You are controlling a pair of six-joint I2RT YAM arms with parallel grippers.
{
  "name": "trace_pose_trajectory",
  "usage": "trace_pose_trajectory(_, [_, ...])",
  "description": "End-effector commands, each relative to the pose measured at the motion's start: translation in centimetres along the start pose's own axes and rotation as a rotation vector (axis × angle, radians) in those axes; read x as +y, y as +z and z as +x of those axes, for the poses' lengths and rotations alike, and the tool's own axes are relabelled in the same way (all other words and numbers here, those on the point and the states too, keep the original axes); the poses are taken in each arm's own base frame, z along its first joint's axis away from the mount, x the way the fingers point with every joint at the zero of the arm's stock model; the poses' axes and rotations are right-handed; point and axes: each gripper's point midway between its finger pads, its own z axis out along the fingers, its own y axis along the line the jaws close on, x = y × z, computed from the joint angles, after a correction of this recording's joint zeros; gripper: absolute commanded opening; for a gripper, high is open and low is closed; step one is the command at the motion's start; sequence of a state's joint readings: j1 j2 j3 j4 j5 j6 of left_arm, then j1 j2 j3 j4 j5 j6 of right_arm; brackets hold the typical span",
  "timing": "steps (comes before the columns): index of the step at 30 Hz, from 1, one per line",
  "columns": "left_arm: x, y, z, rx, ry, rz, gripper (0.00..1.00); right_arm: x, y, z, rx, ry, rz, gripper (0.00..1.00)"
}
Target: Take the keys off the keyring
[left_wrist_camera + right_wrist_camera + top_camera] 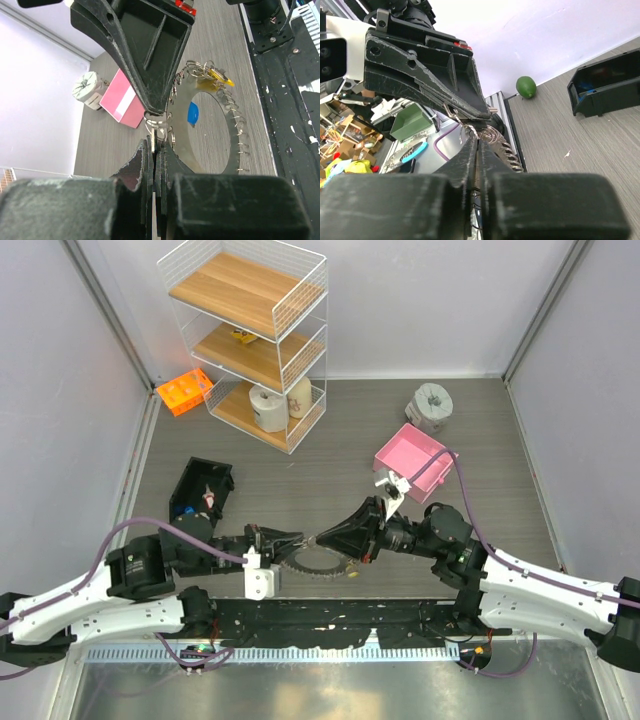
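The keyring [305, 570] is held up in the air just ahead of the arm bases, its far-left rim between both fingertips. In the left wrist view it is a flat silvery loop [200, 162] edged with small wire rings. The keys hang on it: a blue head [192, 113] shows through the hole and a yellow one [220, 76] sits at the far rim. My left gripper [154, 144] is shut on a thin silvery piece at the rim; whether key or wire ring I cannot tell. My right gripper [479, 142] is shut on a wire loop of the keyring [505, 145], tip to tip with the left.
A pink box [412, 460] and a white toilet paper roll [432, 405] stand at the back right. At the left sits a black bin [203, 490]. Behind it are a wire shelf [250, 330] and an orange rack [185, 390]. A green fruit [526, 86] lies by the wall.
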State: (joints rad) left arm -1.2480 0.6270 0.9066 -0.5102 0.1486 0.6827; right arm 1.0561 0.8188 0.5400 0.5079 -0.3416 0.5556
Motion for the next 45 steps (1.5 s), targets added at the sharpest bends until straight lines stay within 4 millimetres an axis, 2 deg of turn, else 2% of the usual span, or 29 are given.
trace_pose_trajectory(1, [0.3, 0.2, -0.7, -0.036, -0.014, -0.020, 0.00, 1.2, 0.3, -4.4, -0.149, -0.054, -0.023, 0.19])
trace_pose_trajectory(3, [0.8, -0.2, -1.3, -0.051, -0.017, -0.037, 0.00, 1.3, 0.5, -3.3, -0.094, -0.084, -0.044, 0.25])
trace_pose_trajectory(4, [0.8, -0.2, -1.5, -0.055, -0.020, -0.032, 0.00, 1.4, 0.6, -3.0, -0.081, -0.098, -0.058, 0.33])
trace_pose_trajectory(6, [0.9, -0.5, -2.1, -0.066, -0.022, -0.021, 0.00, 2.1, 0.5, -2.0, -0.034, -0.140, -0.116, 0.39])
trace_pose_trajectory(10, [0.5, -1.1, -3.2, -0.088, -0.016, 0.032, 0.00, 2.0, 0.7, -1.0, 0.039, -0.225, -0.137, 0.44])
trace_pose_trajectory(14, [0.3, -1.7, -4.3, -0.122, -0.007, 0.064, 0.00, 2.4, 1.0, -0.2, 0.117, -0.319, -0.197, 0.45])
trace_pose_trajectory(21, [-0.1, -2.5, -5.7, -0.163, 0.001, 0.113, 0.00, 2.4, 1.7, 0.3, 0.165, -0.369, -0.241, 0.42])
trace_pose_trajectory(35, [0.3, -1.9, -6.3, -0.161, 0.013, 0.129, 0.00, 5.4, 3.2, 1.4, 0.188, -0.343, -0.389, 0.45])
trace_pose_trajectory(39, [0.2, -1.6, -6.2, -0.159, 0.011, 0.135, 0.00, 6.4, 3.2, 1.1, 0.161, -0.342, -0.427, 0.45])
trace_pose_trajectory(45, [0.2, -1.7, -6.4, -0.166, 0.011, 0.139, 0.00, 6.9, 2.9, 0.6, 0.144, -0.346, -0.437, 0.45])
